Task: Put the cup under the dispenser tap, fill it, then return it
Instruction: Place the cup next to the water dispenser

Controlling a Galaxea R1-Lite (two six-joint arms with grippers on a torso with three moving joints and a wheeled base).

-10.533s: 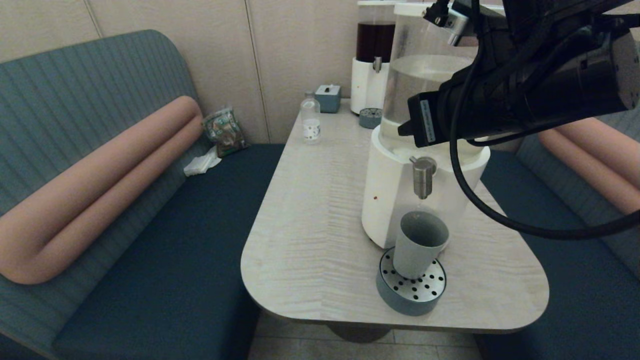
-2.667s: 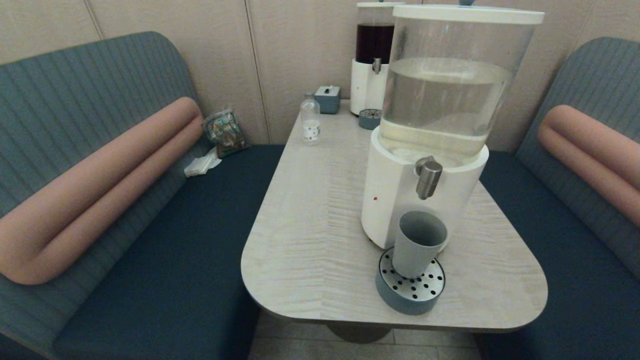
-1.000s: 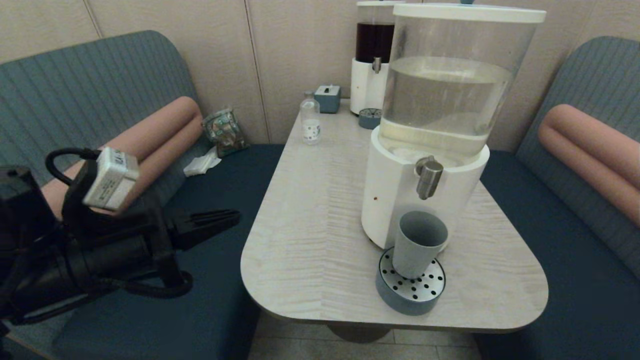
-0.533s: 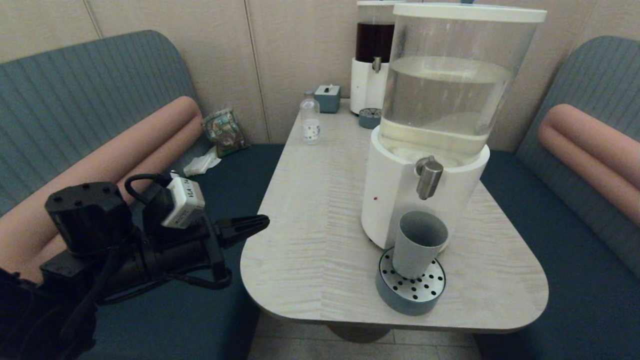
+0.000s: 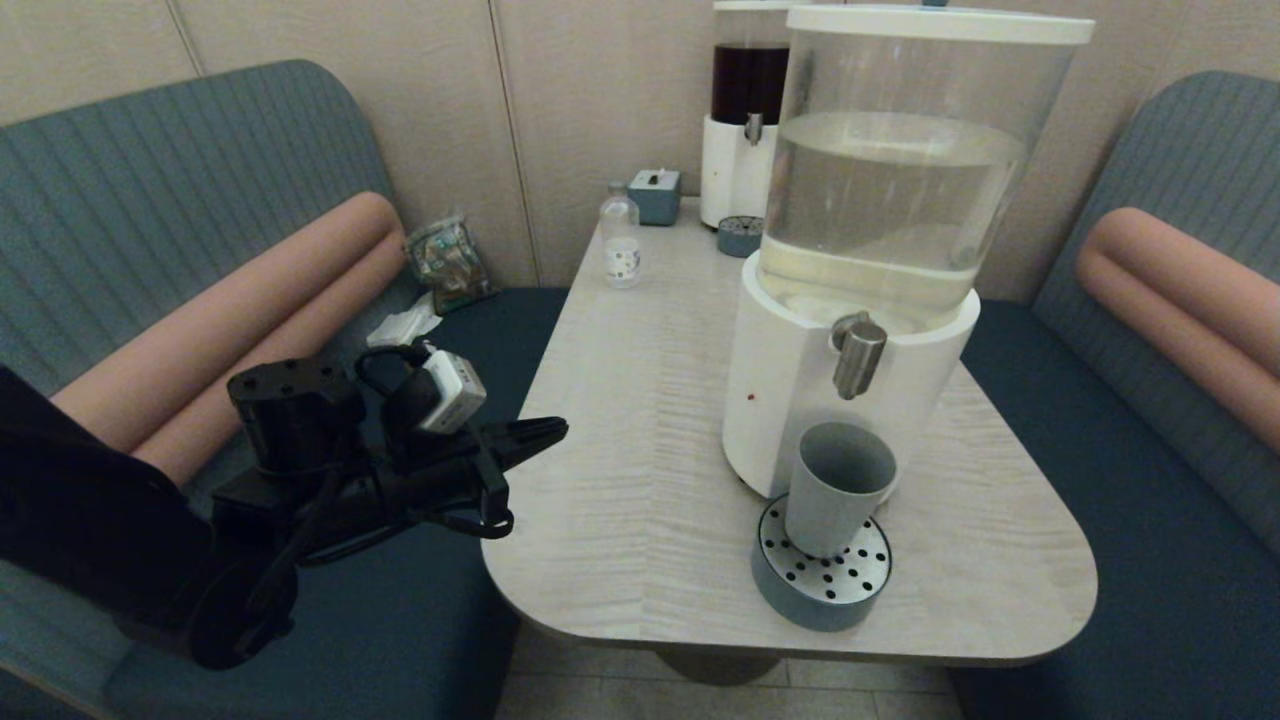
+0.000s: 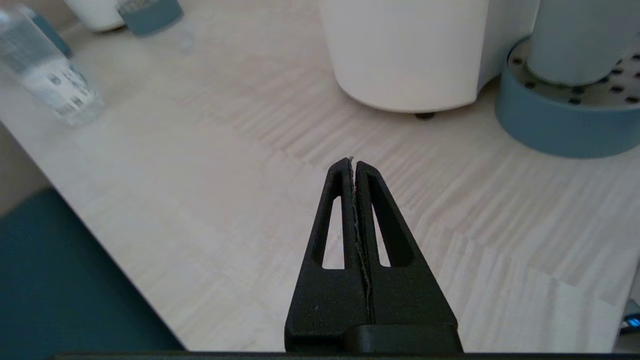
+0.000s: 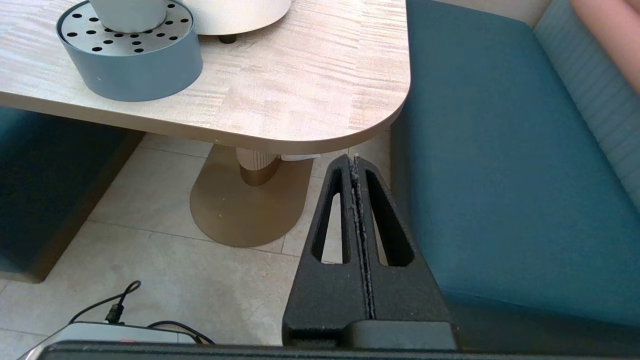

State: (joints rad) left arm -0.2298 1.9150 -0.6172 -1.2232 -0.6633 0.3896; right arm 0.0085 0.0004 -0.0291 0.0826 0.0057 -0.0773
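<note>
The grey-blue cup (image 5: pixel 836 487) stands upright on the round perforated drip tray (image 5: pixel 822 578), directly below the brushed-metal dispenser tap (image 5: pixel 855 355) of the large clear tank (image 5: pixel 890 190). In the left wrist view the cup (image 6: pixel 580 40) shows on the drip tray (image 6: pixel 565 120). My left gripper (image 5: pixel 560 430) hovers at the table's left edge, well left of the cup, shut and empty, shown also as the left gripper (image 6: pixel 353 162). My right gripper (image 7: pixel 354 159) is shut, low beside the table's near right corner, out of the head view.
A clear bottle (image 5: pixel 621 240) with a white label stands at the table's far left. A dark-liquid dispenser (image 5: pixel 745 120), its small drip tray (image 5: pixel 740 236) and a small blue-grey box (image 5: pixel 656 195) stand at the back. Blue benches flank the table (image 5: pixel 620 420).
My left arm has come in from the lower left and advanced right to the table's edge. The cup and the tank stay put, but the tap has been turned.
</note>
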